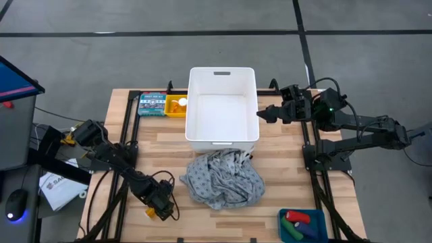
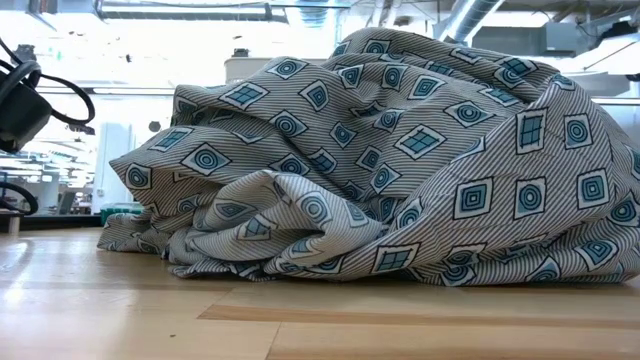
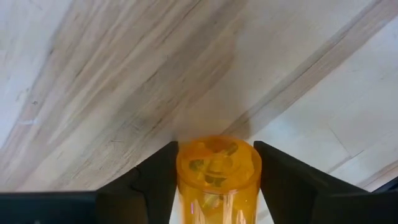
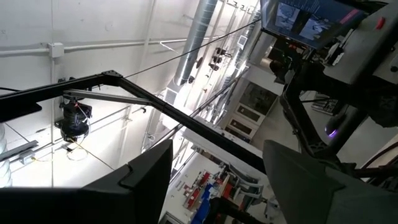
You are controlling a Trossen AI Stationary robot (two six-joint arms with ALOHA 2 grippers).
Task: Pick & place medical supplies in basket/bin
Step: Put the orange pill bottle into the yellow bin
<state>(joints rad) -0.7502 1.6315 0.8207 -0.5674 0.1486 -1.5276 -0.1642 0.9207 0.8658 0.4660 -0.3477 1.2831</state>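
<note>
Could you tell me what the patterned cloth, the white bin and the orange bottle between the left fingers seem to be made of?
Cloth: thin woven fabric, matte, judging by its soft folds and printed squares. White bin: probably moulded plastic, smooth and slightly glossy, with a handle slot. Orange bottle: translucent amber plastic, since its contents show through.
</note>
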